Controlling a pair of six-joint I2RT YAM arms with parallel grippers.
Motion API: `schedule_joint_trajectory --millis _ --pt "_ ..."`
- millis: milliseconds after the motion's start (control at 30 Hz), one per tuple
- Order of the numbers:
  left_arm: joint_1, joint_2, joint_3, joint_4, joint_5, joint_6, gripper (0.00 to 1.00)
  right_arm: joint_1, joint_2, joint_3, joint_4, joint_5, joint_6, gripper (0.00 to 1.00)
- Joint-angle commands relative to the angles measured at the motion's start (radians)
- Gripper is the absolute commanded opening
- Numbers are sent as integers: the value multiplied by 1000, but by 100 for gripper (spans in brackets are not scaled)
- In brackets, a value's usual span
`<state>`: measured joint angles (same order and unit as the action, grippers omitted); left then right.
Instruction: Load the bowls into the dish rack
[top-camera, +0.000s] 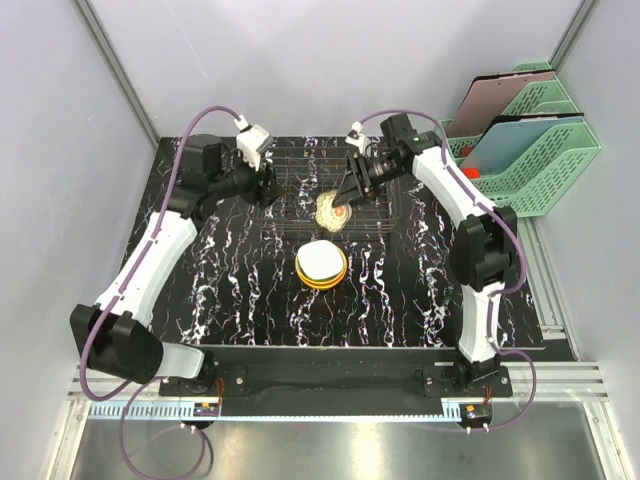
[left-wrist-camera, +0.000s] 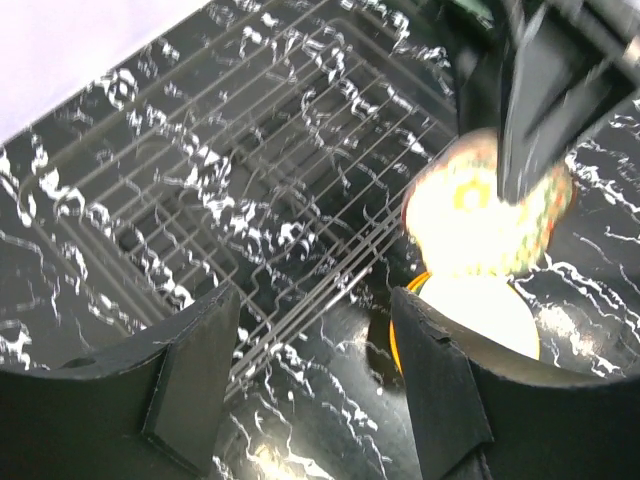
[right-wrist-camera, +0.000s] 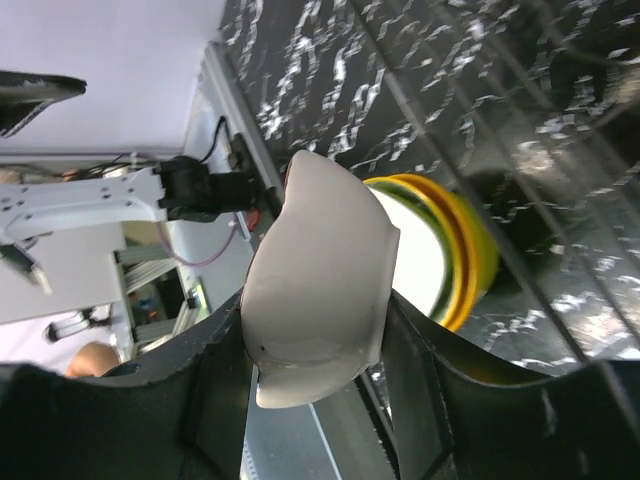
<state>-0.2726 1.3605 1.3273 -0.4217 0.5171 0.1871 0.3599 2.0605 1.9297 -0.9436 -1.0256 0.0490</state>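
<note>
Count: one cream bowl clamped in right gripper over one dish rack; one stack, at least three bowls, just nearside of that gripper. Jaws of left gripper apart, empty. Black marbled table; grey walls.

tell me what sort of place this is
Probably a robot lab test cell: a left arm and right arm bolted at a black marbled table, plain panel walls around it, and staged props: wire dish rack, stacked bowls, green file trays.
</note>
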Motion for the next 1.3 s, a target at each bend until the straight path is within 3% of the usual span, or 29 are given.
schedule_joint_trajectory --millis 0,133,433,800,1267 --pt "19 -41 -51 29 37 -2 66 -25 15 109 -43 67 -31 0" --pt "29 -55 -76 28 40 9 66 -48 42 239 -46 168 -26 0" --pt "59 -81 -108 -14 49 52 66 -50 108 416 -81 635 -126 0" --pt "95 -136 -212 -45 44 117 66 39 145 387 -26 1056 -277 0" --pt "125 -205 -266 -75 24 166 65 189 248 267 230 1539 -466 0"
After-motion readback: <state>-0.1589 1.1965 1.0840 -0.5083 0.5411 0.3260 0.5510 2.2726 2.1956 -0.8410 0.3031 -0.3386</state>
